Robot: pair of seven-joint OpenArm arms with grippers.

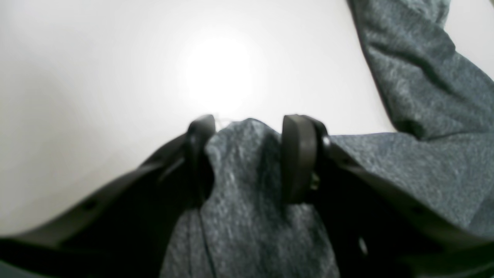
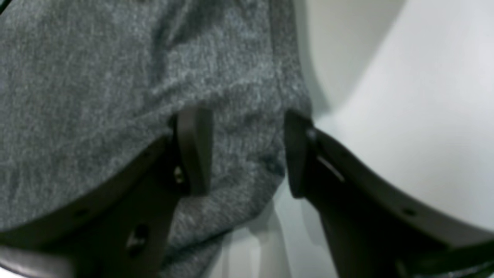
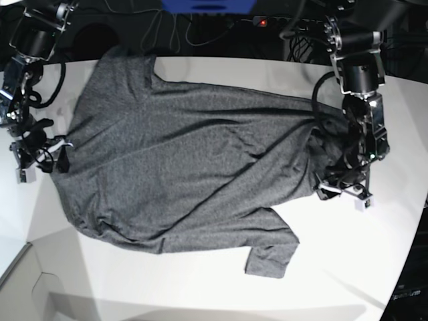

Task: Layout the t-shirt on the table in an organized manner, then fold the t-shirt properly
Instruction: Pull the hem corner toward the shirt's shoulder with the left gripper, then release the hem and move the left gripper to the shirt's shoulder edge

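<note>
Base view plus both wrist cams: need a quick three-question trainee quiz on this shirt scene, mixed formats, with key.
1. True or false: the dark heather-grey knit t-shirt lies neatly folded in a small square on the plain white table.
2. Multiple choice: what sits between the left gripper fingers? A) bare table B) a bunch of shirt fabric C) a cable
3. Fill in: the right gripper straddles the shirt's ____, with white table beside it.

Key: 1 false, it is spread out and wrinkled; 2 B; 3 edge.
</note>
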